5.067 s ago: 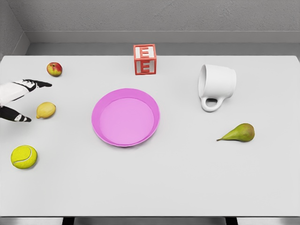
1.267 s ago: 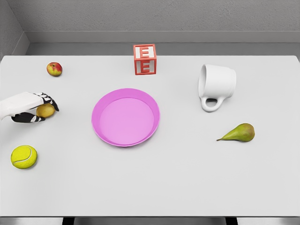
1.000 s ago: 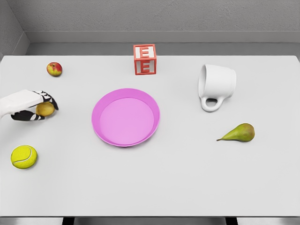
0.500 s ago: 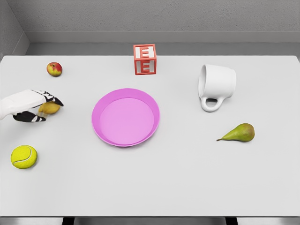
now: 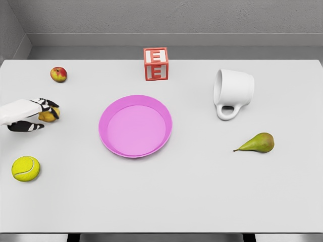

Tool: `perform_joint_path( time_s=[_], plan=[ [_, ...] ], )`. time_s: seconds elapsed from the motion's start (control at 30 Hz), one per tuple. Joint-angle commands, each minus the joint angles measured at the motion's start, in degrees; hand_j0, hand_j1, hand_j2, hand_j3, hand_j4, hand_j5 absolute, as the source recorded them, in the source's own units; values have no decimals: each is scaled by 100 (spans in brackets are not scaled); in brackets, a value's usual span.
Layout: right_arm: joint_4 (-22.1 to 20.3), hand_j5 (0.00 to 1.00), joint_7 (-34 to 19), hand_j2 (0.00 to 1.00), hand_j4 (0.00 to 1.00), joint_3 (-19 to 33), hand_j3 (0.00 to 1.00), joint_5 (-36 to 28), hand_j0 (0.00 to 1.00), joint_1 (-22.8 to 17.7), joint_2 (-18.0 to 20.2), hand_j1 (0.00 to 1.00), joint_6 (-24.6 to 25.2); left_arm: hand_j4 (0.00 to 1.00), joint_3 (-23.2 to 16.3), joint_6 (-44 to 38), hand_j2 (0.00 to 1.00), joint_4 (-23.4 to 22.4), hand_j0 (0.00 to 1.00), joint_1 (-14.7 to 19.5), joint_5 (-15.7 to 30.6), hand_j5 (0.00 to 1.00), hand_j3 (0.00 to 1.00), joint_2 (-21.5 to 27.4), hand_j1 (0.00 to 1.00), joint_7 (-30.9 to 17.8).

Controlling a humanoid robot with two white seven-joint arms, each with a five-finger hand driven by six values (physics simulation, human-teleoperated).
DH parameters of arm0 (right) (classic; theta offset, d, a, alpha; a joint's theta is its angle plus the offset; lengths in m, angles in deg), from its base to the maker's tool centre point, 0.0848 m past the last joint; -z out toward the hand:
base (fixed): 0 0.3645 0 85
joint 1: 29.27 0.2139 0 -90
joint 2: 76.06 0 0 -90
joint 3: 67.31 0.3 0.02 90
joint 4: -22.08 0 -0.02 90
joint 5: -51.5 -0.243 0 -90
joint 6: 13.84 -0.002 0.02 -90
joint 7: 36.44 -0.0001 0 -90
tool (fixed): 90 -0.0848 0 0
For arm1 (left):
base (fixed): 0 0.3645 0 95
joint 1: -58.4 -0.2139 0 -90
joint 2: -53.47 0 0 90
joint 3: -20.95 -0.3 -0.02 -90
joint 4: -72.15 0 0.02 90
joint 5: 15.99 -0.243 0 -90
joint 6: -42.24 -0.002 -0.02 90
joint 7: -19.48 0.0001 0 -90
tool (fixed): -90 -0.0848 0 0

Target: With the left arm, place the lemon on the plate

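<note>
At the left edge of the frame, about mid-height, the left hand (image 5: pixel 28 115) comes in with its white forearm and black-and-white fingers (image 5: pixel 46 104) curled over the lemon (image 5: pixel 48 115). The upper fingers wrap across the top of the fruit, while the thumb stretches out below it, a little apart from the yellow skin. So the fingers are partly closed around the lemon, touching it from above, and only its right and lower part shows past them. Whether the lemon is lifted or rests on the counter (image 5: pixel 202 191) cannot be told from this view.

The lemon is well to the left of the pink plate (image 5: pixel 135 126), which sits left of the frame's centre and holds nothing. An apple (image 5: pixel 58 74) lies at the upper left, above the hand. A yellow tennis ball (image 5: pixel 25 168) sits at the lower left, below the hand. A red letter block (image 5: pixel 155 63) stands above the plate near the counter's far edge. At the upper right a white mug (image 5: pixel 233 92) lies on its side with the handle toward the viewer. A green pear (image 5: pixel 258 142) rests below it, its stem pointing left.
</note>
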Motion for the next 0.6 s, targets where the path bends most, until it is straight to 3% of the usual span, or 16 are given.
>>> perform_joint_path(
  time_s=[0.0, 0.27, 0.57],
  plan=[
    [-8, 100, 0, 100, 100, 0, 100, -1, 100, 0, 0, 100, 0, 50, -1, 3, 50, -21, 50, -9, -2, 50, 50, 6, 50, -18],
    [1, 100, 0, 100, 100, 0, 100, -1, 100, 0, 0, 100, 0, 41, -27, 3, 41, 23, 41, -18, 16, 41, 41, 6, 41, -18],
    [1, 100, 0, 100, 100, 0, 100, -1, 100, 0, 0, 100, 0, 40, 61, 3, 40, 348, 40, 26, 86, 40, 40, 156, 40, -18]
  ],
)
